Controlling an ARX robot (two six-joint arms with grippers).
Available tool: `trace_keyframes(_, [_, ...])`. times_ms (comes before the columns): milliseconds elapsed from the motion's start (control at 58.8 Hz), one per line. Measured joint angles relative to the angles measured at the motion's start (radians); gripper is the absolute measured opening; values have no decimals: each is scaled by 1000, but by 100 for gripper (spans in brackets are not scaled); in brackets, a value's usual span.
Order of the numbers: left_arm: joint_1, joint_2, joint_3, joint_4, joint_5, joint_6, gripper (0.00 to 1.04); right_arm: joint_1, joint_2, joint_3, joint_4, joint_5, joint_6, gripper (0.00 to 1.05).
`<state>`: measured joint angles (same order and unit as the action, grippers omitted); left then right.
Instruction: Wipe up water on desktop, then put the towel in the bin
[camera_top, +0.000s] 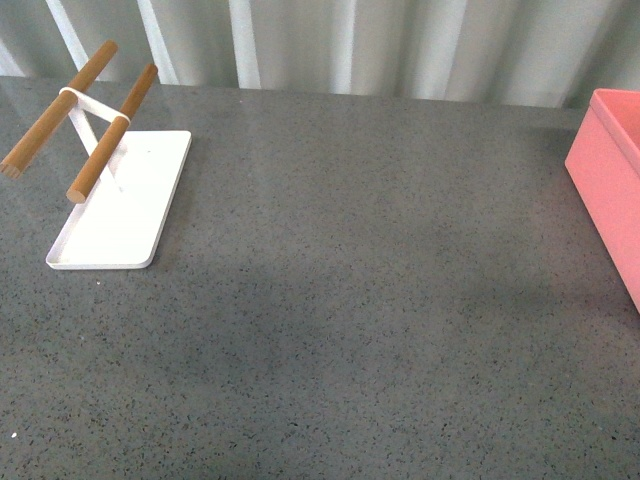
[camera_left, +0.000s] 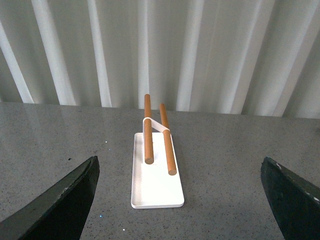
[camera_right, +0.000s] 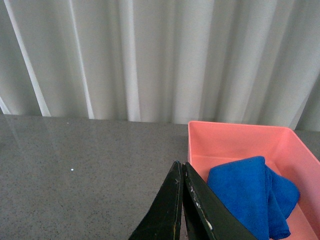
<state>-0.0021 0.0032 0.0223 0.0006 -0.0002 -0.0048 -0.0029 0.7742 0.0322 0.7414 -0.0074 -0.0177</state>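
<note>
Dark fingers of the right end effector (camera_right: 181, 200) are sitting nearest the lens in the right wrist view, pressed together and gripping nothing; just beyond them the towel (camera_right: 252, 192) is lying folded inside the bin (camera_right: 235, 131), resting on its floor against the near wall; the bin is standing at the far right of the tabletop (camera_top: 380, 300), and in the front view only its left wall is showing at the right edge, with the towel hidden from there.

Fingers of the left end effector (camera_left: 180, 200) are showing wide apart at both lower corners of the left wrist view, holding nothing; between and beyond them a white tray (camera_left: 156, 190) with two wooden rods (camera_left: 169, 150) is standing at the far left of the tabletop, well apart from the bin.

No puddle is showing on the grey surface in the front view, though a thin film would be hard to tell on the speckled stone; so the wiping and the drop-off are both looking done; judging by that, the remaining move is calling only for both arms to be parking clear of the bin.
</note>
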Motion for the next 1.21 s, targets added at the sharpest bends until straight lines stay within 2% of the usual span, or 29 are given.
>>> trace_keyframes(527, [0,0,0,0,0,0,98,1,-359,-7,-326,3,3,3])
trace_keyframes(1207, [0,0,0,0,0,0,98,1,-588,-8,-552,4,7,3])
